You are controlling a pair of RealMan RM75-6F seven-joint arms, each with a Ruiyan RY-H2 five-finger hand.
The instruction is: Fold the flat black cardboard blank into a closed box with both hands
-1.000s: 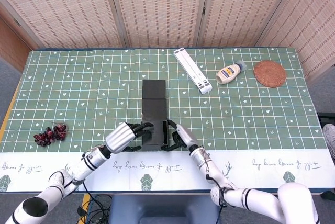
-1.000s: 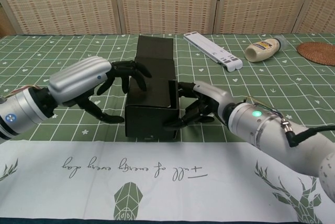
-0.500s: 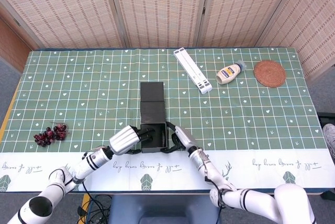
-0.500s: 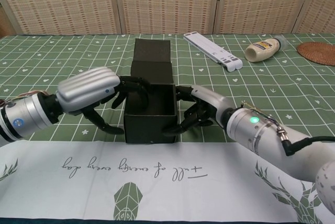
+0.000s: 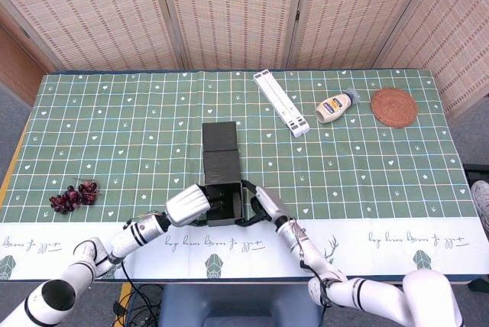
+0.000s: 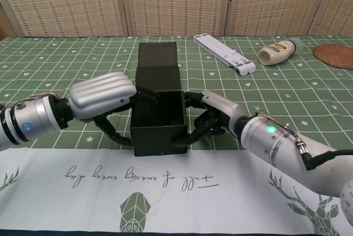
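Black cardboard box [image 6: 159, 116] sat near the table's front edge, walls up, lid flap flat behind; left hand [image 6: 105, 99] and right hand [image 6: 212, 116] gripped its sides, so closing the lid looked next.

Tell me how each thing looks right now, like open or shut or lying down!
box: open on top, lid flap lying flat behind
left hand: holds box's left wall
right hand: fingers press box's right side
bottle: lying down
grapes: lying untouched
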